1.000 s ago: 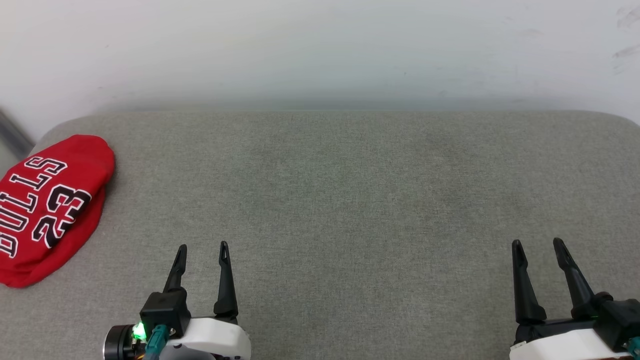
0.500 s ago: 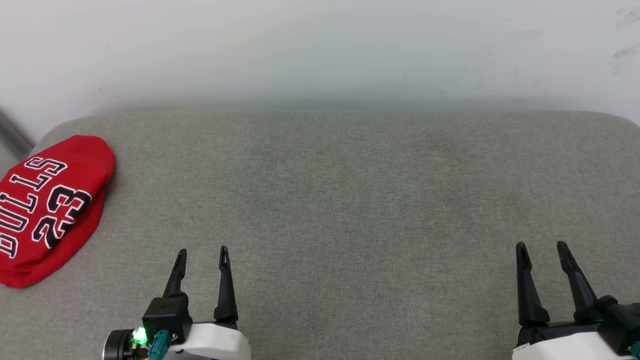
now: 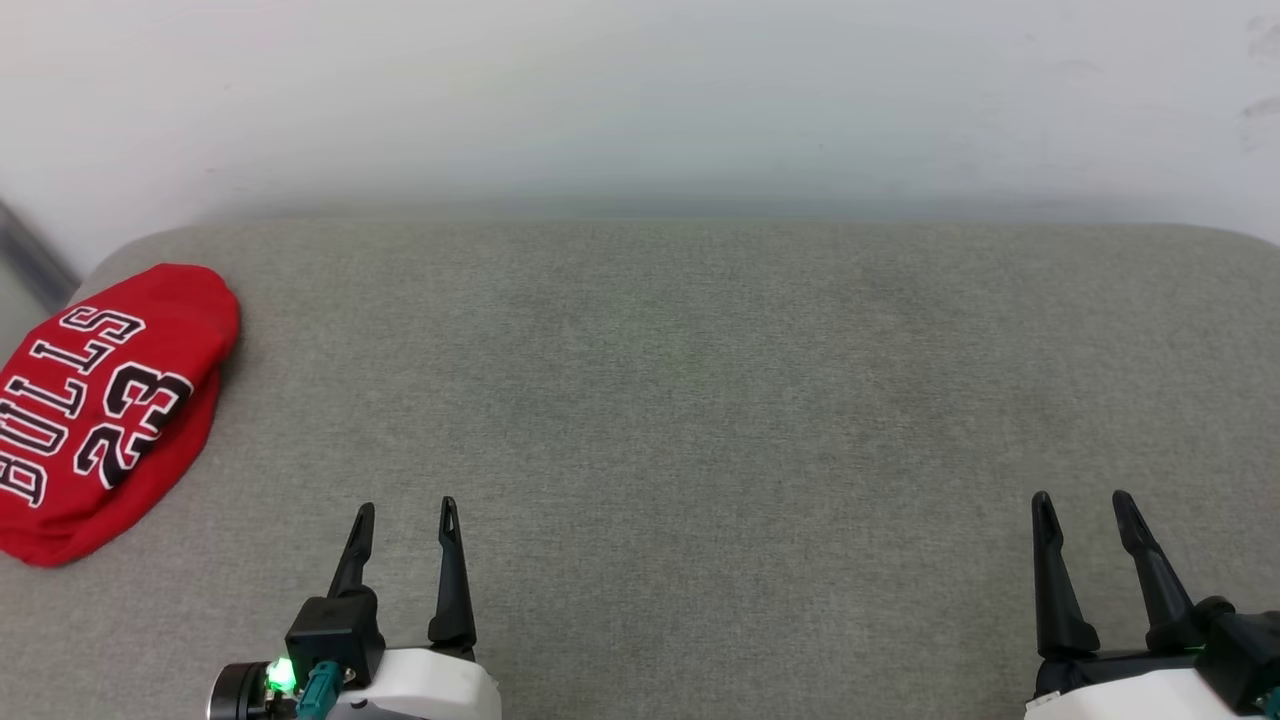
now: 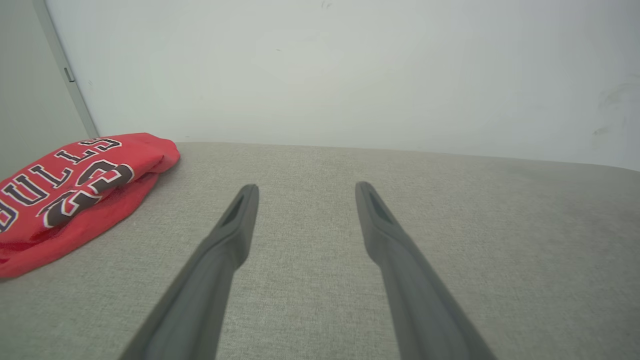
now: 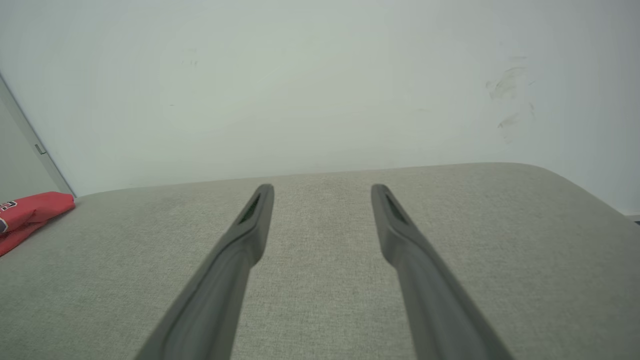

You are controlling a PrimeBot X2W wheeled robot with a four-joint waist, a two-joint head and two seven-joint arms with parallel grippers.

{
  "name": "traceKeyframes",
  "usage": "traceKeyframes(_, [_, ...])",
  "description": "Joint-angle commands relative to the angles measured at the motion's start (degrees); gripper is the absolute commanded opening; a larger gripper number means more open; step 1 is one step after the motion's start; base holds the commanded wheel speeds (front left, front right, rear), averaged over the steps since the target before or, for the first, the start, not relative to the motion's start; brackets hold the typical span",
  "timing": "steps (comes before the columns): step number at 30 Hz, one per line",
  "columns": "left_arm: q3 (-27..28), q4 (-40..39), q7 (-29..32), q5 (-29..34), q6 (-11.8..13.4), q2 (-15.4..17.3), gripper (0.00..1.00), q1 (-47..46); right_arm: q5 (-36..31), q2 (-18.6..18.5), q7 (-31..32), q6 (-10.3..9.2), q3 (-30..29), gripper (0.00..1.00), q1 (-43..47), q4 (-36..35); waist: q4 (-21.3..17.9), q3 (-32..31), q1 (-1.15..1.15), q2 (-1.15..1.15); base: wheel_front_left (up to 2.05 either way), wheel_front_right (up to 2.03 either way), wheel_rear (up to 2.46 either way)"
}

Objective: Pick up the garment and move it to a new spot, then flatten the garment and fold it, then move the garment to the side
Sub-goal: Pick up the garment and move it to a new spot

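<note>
Grippers are being held wide open and empty. The left gripper (image 3: 407, 506) is being seen at about seven o'clock in the head view and the right gripper (image 3: 1081, 497) at about five o'clock, both pointing toward twelve over the grey surface (image 3: 700, 400).

The garment (image 3: 110, 410) is lying at about nine o'clock, at the surface's left end and partly cut off by the view's edge. It is bundled into a compact red stack with the "BULLS 23" lettering facing up, and a lower layer is showing along its five o'clock rim. It is being judged soft, light and limp: no shape is likely to be kept once it is lifted, and the layers are likely to slide apart if only the top one is pinched. Hold is best being taken through every layer, at the rim toward three o'clock, ideally at two spaced points so that sagging is limited.

Nothing is being touched by either pair of fingers. The left gripper is near the garment but clear of it, and the right gripper is well apart from it. With the stack already at the side, the task is being judged close to done.
</note>
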Motion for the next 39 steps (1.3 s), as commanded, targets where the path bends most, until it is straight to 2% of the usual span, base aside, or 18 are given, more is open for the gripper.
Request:
traceKeyframes(1, [0.1,-0.03,-0.16,-0.07,0.08,0.09,1.0,-0.47,0.08,0.01,-0.16,-0.02,-0.13,1.0,0.09,-0.01,0.33,0.02,0.0,0.0,0.0,0.0,0.0])
traceKeyframes(12, [0.65,-0.28,-0.16,-0.21,0.37,0.08,1.0,-1.21,-0.51,0.02,-0.15,-0.03,0.36,1.0,-0.04,-0.94,5.5,0.5,0.0,0.0,0.0,0.0,0.0])
traceKeyframes(39, [1.73,-0.81,-0.16,-2.54,2.66,0.07,1.0,-1.28,-2.74,0.01,-0.15,-0.02,1.39,1.0,-0.32,-2.46,23.72,2.11,0.0,0.0,0.0,0.0,0.0])
